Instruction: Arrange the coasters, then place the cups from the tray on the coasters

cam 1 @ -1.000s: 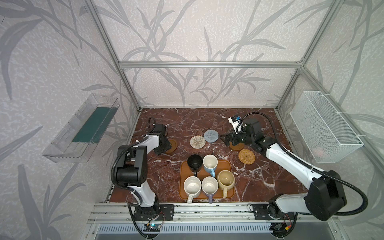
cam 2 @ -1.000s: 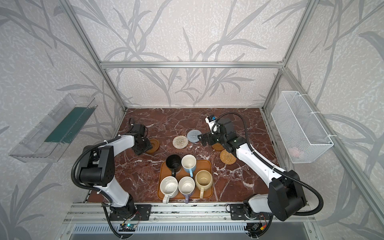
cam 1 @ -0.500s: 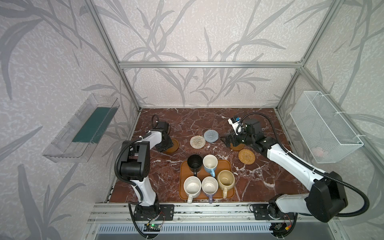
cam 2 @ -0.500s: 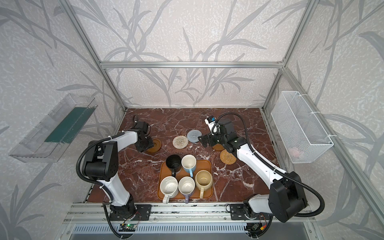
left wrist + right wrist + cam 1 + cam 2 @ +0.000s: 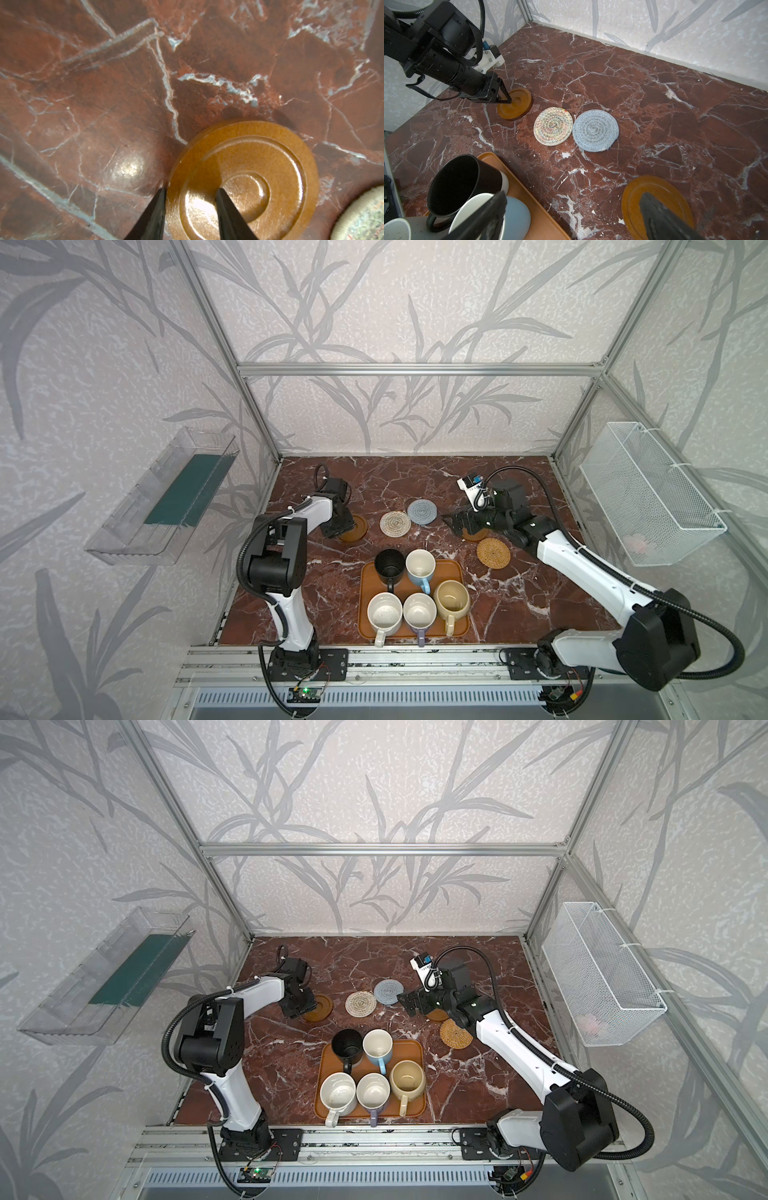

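All five cups (image 5: 419, 572) stand on the tray (image 5: 451, 570), none placed yet; the coasters (image 5: 395, 524) lie beyond the tray. The left gripper (image 5: 191, 190) pinches the rim of a wooden coaster (image 5: 259, 166); the right gripper (image 5: 574, 196), jaws wide apart, hovers at a second wooden coaster (image 5: 654, 184)

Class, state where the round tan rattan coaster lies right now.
The tan rattan coaster lies right of centre in both top views, beside the orange-brown rectangular tray's far right corner, just in front of a smooth brown wooden coaster.

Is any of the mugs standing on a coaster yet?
No, all five mugs stand together on the orange tray, apart from the coasters.
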`<act>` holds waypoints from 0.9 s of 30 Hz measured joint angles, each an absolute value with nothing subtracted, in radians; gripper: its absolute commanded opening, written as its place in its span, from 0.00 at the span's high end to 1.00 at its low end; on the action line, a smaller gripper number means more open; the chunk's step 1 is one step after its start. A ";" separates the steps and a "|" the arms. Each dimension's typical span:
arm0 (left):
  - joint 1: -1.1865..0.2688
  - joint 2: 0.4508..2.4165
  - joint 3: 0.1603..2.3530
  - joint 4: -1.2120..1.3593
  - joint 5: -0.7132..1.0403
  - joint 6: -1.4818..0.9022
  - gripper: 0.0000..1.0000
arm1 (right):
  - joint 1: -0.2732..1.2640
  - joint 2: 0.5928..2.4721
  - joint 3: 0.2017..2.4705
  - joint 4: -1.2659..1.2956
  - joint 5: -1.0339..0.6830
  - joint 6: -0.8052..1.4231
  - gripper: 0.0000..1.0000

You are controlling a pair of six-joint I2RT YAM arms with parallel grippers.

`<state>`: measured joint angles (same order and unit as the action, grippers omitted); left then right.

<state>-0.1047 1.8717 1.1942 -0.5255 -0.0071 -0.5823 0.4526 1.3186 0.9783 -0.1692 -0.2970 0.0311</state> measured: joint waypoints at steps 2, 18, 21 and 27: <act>-0.102 1.872 1.194 -0.525 -0.007 -0.580 0.55 | 0.453 1.319 0.978 -0.175 -0.297 0.031 0.01; -0.099 1.824 1.306 -0.620 -0.036 -0.543 0.29 | 0.453 1.306 0.979 -0.213 -0.286 0.070 0.01; -0.119 1.767 1.334 -0.637 -0.028 -0.509 0.27 | 0.453 1.306 0.981 -0.225 -0.265 0.101 0.01; -0.236 1.754 1.467 -0.663 0.094 -0.401 0.33 | 0.453 1.310 1.003 -0.260 -0.236 0.158 0.01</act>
<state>-0.2359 1.7542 1.4670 -0.6628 0.0944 -0.4011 0.4526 1.3098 1.0027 -0.2596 -0.2359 0.1577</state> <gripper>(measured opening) 0.694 0.990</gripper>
